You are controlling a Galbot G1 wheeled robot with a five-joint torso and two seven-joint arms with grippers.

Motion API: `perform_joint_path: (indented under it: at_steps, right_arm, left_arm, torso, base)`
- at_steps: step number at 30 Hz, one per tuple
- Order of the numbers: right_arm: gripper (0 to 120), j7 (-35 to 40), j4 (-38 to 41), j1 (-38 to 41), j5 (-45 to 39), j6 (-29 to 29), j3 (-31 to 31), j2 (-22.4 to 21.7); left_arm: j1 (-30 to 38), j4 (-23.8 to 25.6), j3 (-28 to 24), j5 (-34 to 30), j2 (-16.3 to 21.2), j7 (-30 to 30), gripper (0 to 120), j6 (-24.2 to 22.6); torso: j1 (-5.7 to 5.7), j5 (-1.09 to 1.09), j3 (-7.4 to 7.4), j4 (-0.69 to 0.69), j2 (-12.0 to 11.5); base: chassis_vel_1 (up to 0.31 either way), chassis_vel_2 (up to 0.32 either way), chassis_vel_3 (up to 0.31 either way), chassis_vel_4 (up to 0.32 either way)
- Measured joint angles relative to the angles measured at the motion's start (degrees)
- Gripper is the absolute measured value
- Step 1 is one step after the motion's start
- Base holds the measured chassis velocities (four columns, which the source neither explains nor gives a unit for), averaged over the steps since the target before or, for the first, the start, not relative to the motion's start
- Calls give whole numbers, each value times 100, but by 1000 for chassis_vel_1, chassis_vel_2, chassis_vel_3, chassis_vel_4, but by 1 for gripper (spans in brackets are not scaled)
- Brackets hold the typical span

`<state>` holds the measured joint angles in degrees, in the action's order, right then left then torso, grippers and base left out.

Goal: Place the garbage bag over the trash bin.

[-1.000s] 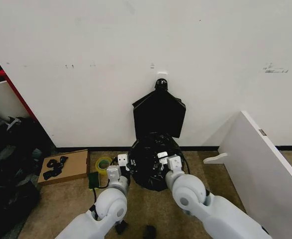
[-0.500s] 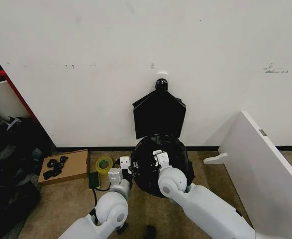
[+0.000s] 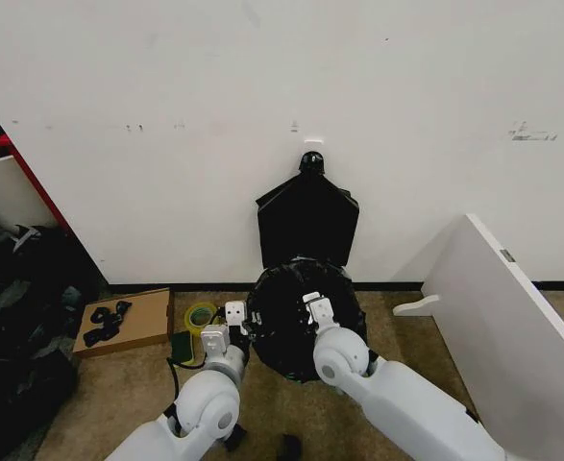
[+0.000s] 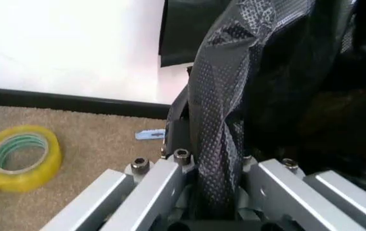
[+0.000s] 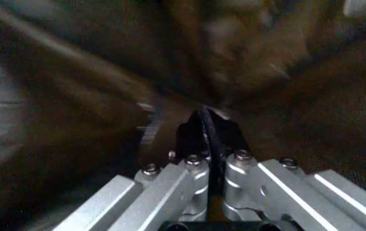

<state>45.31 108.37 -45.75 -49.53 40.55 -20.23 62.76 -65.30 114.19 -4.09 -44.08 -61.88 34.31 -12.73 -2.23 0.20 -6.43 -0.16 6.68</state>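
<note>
There is one garbage bag, black and crinkled, and it covers a round shape on the carpet close to the wall; the trash bin itself cannot be made out under the plastic. There are two grippers, both at the bag. The left gripper is at the bag's left side, and in the left wrist view a twisted fold of the bag passes between its jaws, which are pressed together on it. The right gripper is inside the bag's open mouth, nearer to its middle, and in the right wrist view its jaws pinch a thin edge of black plastic. So the bag lies between the two grippers and is stretched by them. On the wall just behind hangs one flat black bundle. On the floor to the left lie one roll of yellow tape and one cardboard piece. One white board leans at the right.
</note>
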Motion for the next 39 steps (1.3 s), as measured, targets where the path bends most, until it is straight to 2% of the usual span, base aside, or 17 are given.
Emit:
perform_joint_path:
  at_steps: [5,14,21,25,29,33,34,39]
  right_arm:
    - [0,-136,180,-1,7,-47,-84,44]
    - [0,-185,-931,356,395,-199,-220,502]
    - [0,-187,-1157,366,483,-184,-216,453]
    - [0,-351,-649,230,414,-193,-143,231]
    - [1,-1137,406,-182,468,-537,93,-278]
    - [13,-1558,1026,-508,446,-660,414,-646]
    - [20,-1650,1228,-609,380,-752,584,-751]
    - [37,-1820,1701,-1119,678,-1310,1179,-946]
  left_arm:
    - [-11,26,-36,-36,-3,-58,1,-13]
    - [-208,238,-28,-41,133,-159,1,-74]
    - [-245,305,37,-55,169,-172,1,-85]
    - [-166,196,70,-253,93,-112,1,-135]
    - [89,-43,172,-878,-108,182,1,-343]
    - [247,-257,293,-1316,-290,442,1,-510]
    - [260,-324,359,-1479,-366,573,1,-635]
    - [407,-601,413,-1935,-541,995,1,-971]
  torso:
    - [0,-1,0,0,0]
    - [0,0,0,2,0]
    - [0,0,0,1,0]
    - [0,0,-1,2,0]
    - [0,1,0,0,0]
    - [0,-1,0,-4,0]
    - [0,1,0,2,0]
    - [0,0,0,2,0]
  base:
    - [0,0,0,0]
    - [0,0,0,0]
    - [0,0,0,0]
    - [0,0,0,0]
    - [0,0,0,0]
    - [0,0,0,0]
    - [0,0,0,0]
    - [0,0,0,0]
